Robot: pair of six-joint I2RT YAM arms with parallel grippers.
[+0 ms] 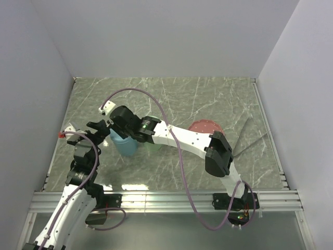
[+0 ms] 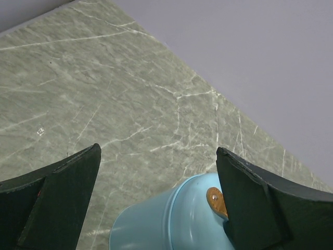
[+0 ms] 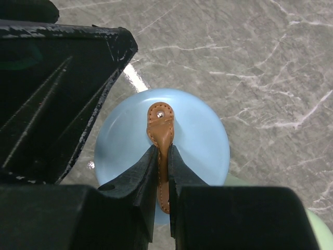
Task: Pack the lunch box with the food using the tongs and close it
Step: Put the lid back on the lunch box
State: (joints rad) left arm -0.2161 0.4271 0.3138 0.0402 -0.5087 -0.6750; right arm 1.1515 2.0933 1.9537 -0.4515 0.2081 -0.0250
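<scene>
**Right gripper on the lunch-box strap**

I see the round pale-blue lunch box (image 3: 197, 135) standing upright, lid up, left of centre on the green-grey marble table (image 1: 208, 99). My right gripper (image 3: 162, 151) is clamped on its tan leather strap (image 3: 161, 130), which runs lengthwise across the lid toward the fingers. The left gripper (image 2: 157, 151) is close beside the box, jaws wide apart.

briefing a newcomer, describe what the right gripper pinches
On the marbled table, left of centre, stands a round light blue container. On its top is a stitched tan strap with a rivet, pinched by the right gripper, the only brown thing there.
</scene>
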